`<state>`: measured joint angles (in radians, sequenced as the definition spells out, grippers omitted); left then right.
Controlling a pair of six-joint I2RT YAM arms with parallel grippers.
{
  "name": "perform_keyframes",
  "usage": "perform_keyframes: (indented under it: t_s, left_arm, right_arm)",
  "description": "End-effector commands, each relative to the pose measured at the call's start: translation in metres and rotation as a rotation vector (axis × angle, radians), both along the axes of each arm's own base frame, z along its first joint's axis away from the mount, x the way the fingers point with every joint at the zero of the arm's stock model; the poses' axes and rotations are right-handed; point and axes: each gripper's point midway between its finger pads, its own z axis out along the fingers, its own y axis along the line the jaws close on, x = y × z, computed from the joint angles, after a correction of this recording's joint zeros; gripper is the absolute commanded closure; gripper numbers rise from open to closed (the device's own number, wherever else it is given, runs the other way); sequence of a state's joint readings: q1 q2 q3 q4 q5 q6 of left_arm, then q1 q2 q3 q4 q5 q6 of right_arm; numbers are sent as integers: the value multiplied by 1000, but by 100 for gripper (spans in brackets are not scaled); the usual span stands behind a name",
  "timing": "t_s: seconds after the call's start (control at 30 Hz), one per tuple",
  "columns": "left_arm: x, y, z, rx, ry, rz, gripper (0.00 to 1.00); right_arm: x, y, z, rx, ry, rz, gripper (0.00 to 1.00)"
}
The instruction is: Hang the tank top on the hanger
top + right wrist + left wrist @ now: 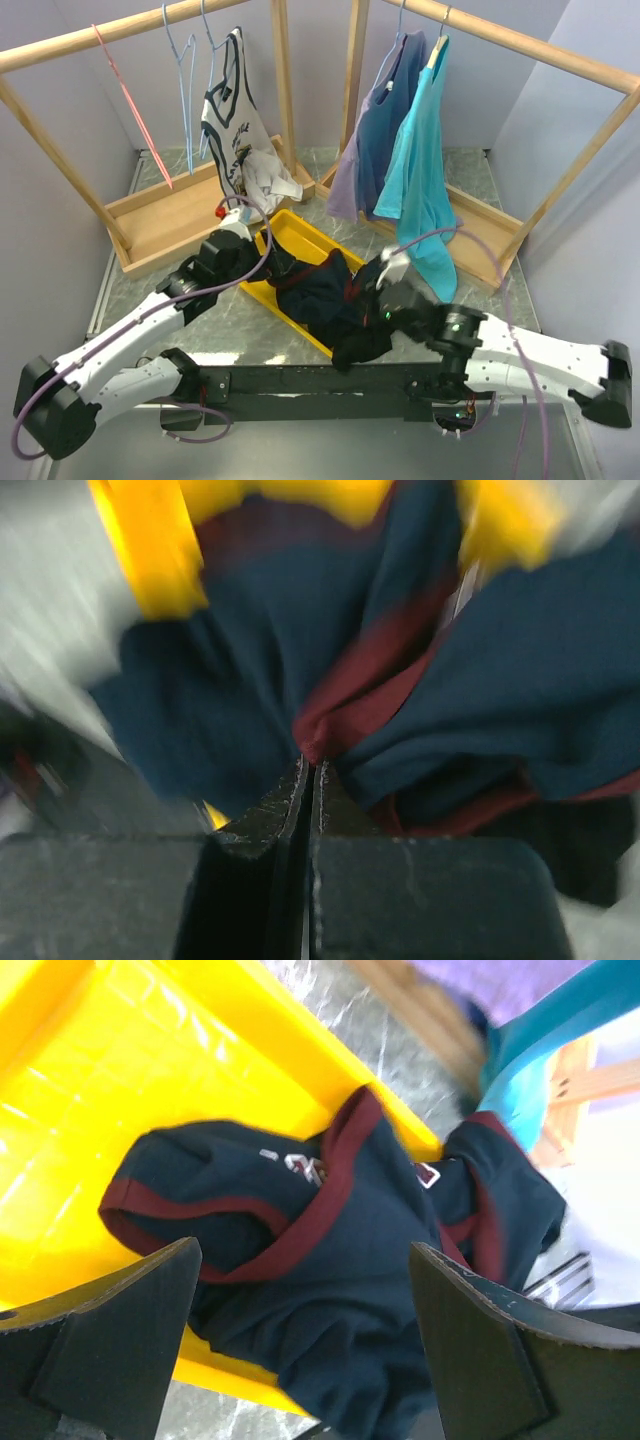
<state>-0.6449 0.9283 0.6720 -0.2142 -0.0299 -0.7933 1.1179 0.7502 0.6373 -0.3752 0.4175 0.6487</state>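
Observation:
The dark navy tank top (325, 300) with maroon trim lies crumpled over the near end of a yellow tray (300, 232). My right gripper (378, 290) is shut on a fold of its maroon trim (330, 720), the fingertips (300, 780) pressed together in the right wrist view. My left gripper (265, 262) is open just above the top's left side. In the left wrist view the top (330, 1260) lies between its wide-apart fingers (120, 1340), not gripped. The light-blue wire hanger (187, 100) hangs empty on the left rack's rail, far from both grippers.
A pink-red hanger (135, 110) and a white tank top (235, 125) hang on the left wooden rack (160, 215). Purple, blue and teal garments (415, 160) hang on the right rack, close behind the right gripper. Walls close in both sides.

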Motion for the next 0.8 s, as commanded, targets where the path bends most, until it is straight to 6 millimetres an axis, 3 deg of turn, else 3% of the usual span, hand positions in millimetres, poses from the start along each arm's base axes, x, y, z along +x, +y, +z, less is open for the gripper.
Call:
perform_keyframes:
  t_s: [0.0,0.07,0.1,0.17,0.2,0.27,0.3,0.33,0.4,0.57,0.6,0.63,0.7,0.77]
  left_arm:
    - [7,-20,1,17,-23,-103,10]
    - [10,-26,1,32,-26,-129,10]
    - [13,-30,-8,53,-2,-139,10]
    - [21,-37,-6,75,-6,-153,11]
    - [26,-41,-18,103,20,-160,11]
    - [37,-53,-8,128,-14,-180,12]
    - [41,-59,-17,158,4,-187,12]
    - [46,-69,-6,160,-24,-196,13]
    - [48,-78,-14,199,-17,-221,13]
    - [41,-115,5,198,-85,-360,15]
    - [40,-118,-5,226,-58,-382,16]
    - [40,-129,4,228,-76,-404,16]
    - [39,-137,-11,281,-48,-437,20]
    - [33,-146,-14,302,-34,-471,22]
  right_arm:
    - [-48,30,-45,58,173,106,100]
    - [-71,37,-60,27,194,154,100]
    - [-79,41,-63,29,201,169,100]
    - [-89,38,-86,-5,243,157,100]
    - [-94,37,-94,-23,254,154,100]
    - [-97,29,-113,-58,295,108,100]
    - [-96,26,-117,-72,300,92,100]
    - [-96,25,-118,-74,302,85,100]
    - [-94,24,-117,-62,302,63,100]
    - [-88,19,-111,-31,279,30,100]
    - [-88,18,-111,-33,275,27,100]
    - [-87,15,-111,-43,272,22,100]
    - [-85,14,-109,-41,267,14,100]
    - [-85,10,-111,-47,266,6,100]
